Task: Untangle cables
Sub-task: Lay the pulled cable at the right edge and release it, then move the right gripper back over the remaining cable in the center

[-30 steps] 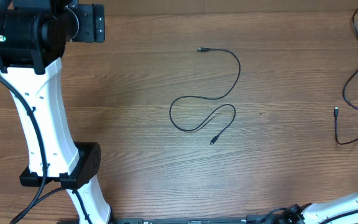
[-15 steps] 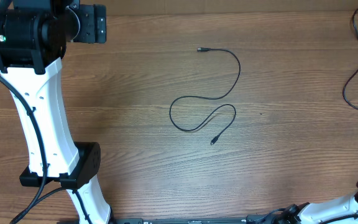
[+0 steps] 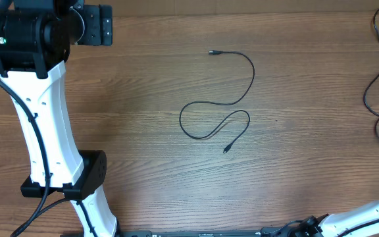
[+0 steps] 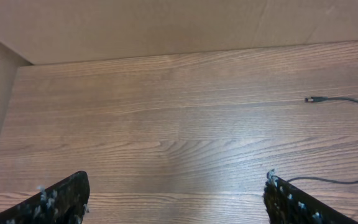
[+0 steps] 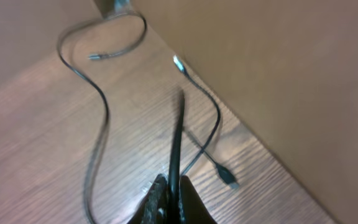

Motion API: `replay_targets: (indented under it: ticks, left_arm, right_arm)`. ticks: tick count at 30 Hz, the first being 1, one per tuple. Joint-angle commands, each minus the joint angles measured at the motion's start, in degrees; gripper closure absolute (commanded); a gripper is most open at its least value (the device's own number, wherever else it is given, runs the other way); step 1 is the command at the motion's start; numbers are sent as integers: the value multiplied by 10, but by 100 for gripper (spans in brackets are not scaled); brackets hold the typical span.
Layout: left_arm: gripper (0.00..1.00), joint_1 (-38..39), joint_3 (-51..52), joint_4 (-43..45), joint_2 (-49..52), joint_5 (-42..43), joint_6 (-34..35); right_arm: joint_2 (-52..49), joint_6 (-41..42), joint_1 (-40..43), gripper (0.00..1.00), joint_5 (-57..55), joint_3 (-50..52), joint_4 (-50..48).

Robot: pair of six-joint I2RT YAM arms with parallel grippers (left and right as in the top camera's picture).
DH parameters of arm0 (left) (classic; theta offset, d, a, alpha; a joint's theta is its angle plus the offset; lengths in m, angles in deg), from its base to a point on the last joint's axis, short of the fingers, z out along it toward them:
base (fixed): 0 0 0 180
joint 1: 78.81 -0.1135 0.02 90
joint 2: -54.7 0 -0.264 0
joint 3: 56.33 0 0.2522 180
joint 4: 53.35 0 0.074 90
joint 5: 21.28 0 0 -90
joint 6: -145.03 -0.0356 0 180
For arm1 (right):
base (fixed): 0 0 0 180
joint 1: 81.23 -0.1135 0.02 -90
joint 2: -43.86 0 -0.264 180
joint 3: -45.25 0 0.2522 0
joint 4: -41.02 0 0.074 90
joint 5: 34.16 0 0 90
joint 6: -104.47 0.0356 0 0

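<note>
From overhead I count one centre cable [image 3: 252,74] lying alone in an open S in the middle of the desk [image 3: 143,164], with both plug ends showing and nothing crossing it. The right-edge strands [image 3: 365,100] run out of frame, so I can't count them from here. My left arm [image 3: 41,125] stands at the far left, well apart from every cord. On the left wrist view, the left fingers [image 4: 55,199] are spread wide over bare desk with nothing between them. One plug end of the centre cable shows off to the right. On the right wrist view, the right fingers [image 5: 157,205] are pinched shut on one held strand [image 5: 176,140] by the desk's corner. Around it I see three plug ends and at least two more runs of cord, though I can't tell where they cross. I judge I'm lowering the held strand back toward the desk to let it go. Next I'd open the right fingers and let it drop.
</note>
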Motion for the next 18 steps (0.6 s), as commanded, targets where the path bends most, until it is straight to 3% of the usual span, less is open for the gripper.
replay_targets:
  ticks: [1, 2, 3, 4, 5, 6, 10, 13, 18]
  left_arm:
    - [11, 0, -3, -1, 6, 7, -11]
    - [11, 0, -3, -1, 6, 7, -11]
    - [11, 0, -3, -1, 6, 7, -11]
    - [11, 0, -3, -1, 6, 7, -11]
    - [11, 0, -3, -1, 6, 7, -10]
    - [11, 0, -3, -1, 6, 9, -11]
    - [11, 0, -3, -1, 6, 12, -11]
    - [11, 0, -3, 0, 7, 12, -11]
    - [11, 0, -3, -1, 12, 12, -11]
  right_arm:
    - [13, -7, 0, 96, 13, 51, -38]
    - [12, -7, -2, 96, 22, 68, -51]
    - [12, -7, -4, 90, 27, 81, -61]
    - [12, -7, -7, 63, 31, 94, -71]
    - [12, -7, -10, 13, 33, 101, -76]
    - [12, -7, -12, 0, 33, 105, -77]
    - [24, -6, -22, 0, 95, 93, -78]
    - [54, -2, -31, 7, 164, 47, -53]
    - [110, 41, -64, 0, 167, -70, 5]
